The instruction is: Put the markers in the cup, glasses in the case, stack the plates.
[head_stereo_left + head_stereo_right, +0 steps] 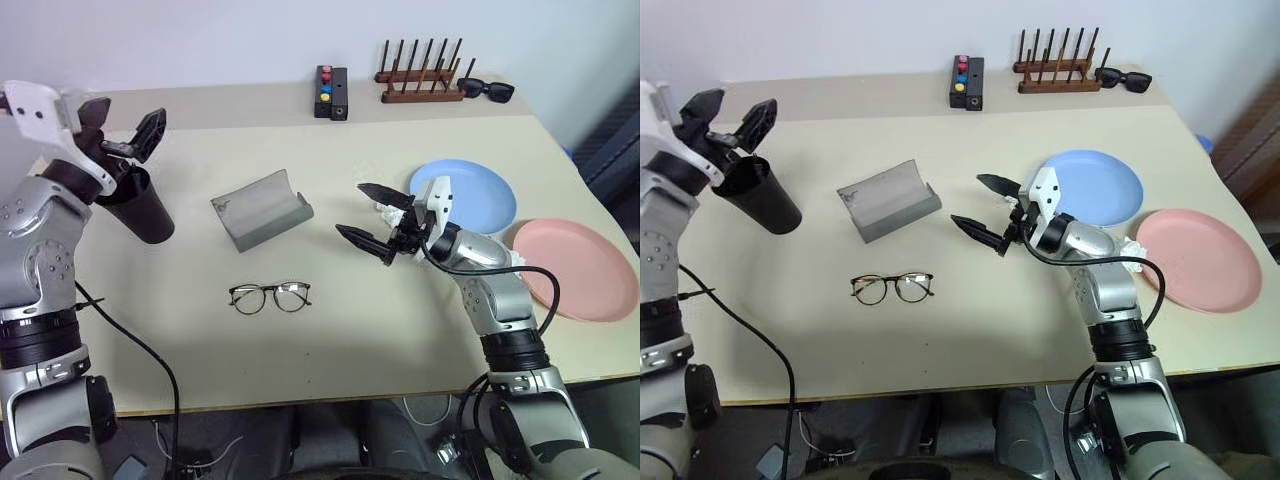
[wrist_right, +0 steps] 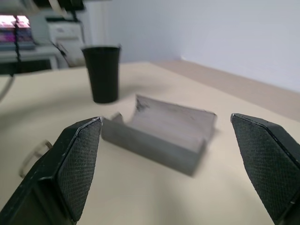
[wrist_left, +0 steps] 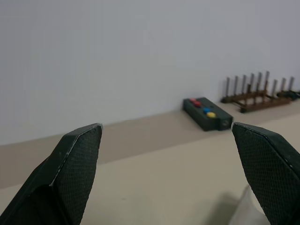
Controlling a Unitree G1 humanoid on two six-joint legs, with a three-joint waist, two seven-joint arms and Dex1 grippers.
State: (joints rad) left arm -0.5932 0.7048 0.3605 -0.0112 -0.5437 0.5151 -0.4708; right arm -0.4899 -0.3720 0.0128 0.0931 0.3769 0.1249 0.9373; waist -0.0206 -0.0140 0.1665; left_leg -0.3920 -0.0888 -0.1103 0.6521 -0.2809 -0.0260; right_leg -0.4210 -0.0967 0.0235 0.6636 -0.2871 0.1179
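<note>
Left claw [image 1: 128, 128], jaws wide and empty, hangs over the rim of the black cup [image 1: 140, 208] near the bench's [image 1: 300, 350] left edge; no markers can be made out on the bench, so they may already be inside. Centre: the grey case [image 1: 262, 208] lies open, mouth upward, ready to receive the glasses [image 1: 270, 296], which rest folded just in front of it, toward the near edge. Right claw [image 1: 372, 218], likewise spread wide and holding nothing, points at the case from its right, with the glasses lower and leftward, apart from it. Right edge: blue plate [image 1: 480, 195] and pink plate [image 1: 585, 270] sit side by side, unstacked.
</note>
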